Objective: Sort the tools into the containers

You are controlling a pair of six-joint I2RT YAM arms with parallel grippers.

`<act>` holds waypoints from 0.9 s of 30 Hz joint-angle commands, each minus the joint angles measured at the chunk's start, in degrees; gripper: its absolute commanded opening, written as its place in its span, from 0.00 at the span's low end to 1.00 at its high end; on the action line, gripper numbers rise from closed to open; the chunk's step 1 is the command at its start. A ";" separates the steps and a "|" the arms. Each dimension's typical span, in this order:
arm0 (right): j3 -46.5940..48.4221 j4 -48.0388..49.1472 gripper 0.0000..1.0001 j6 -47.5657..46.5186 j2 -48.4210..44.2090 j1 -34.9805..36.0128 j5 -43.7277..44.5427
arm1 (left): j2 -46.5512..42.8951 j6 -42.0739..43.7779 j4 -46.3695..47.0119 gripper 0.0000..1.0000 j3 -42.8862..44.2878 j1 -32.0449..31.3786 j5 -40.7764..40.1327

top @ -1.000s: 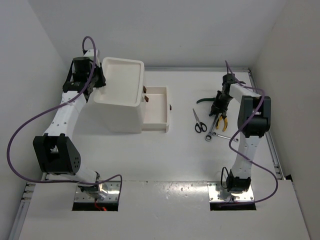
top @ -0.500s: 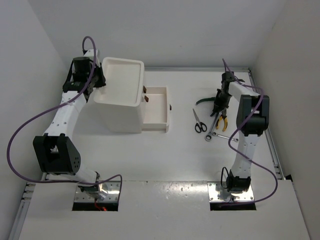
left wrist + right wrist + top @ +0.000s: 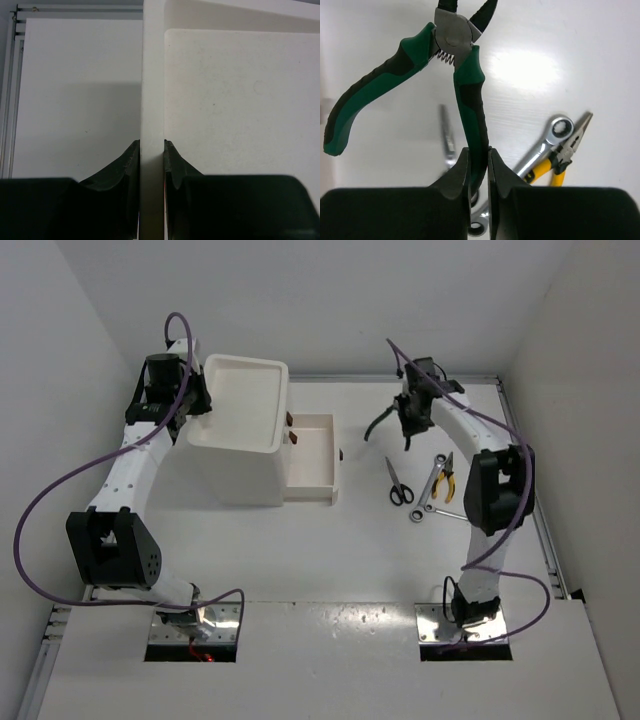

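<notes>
1. tall white plastic box [image 3: 238,470]: L gripper [image 3: 151,147] clamped on its top tray rim [image 3: 152,75].
2. green-handled pliers [image 3: 468,90]: R gripper [image 3: 479,155] pinches one handle; other handle splays left of it.
3. yellow-handled pliers [image 3: 563,156] & silver wrench [image 3: 555,131]: on white table [image 3: 545,60], just right of R gripper.

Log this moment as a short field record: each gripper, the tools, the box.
left gripper: shut on the rim of the top tray of the white box
right gripper: shut on one handle of the green-handled pliers, handles spread
loose tools on table: black-handled scissors, yellow-handled pliers, silver wrench, lying close together
drawer: one pulled open, no tool visible inside
tools sorted: none visible in tray or drawer
</notes>
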 commanded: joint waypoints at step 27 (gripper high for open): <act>35.02 -16.83 0.00 8.52 14.54 27.76 16.57 | 3.11 -2.78 -3.94 0.00 -3.39 -0.73 -2.99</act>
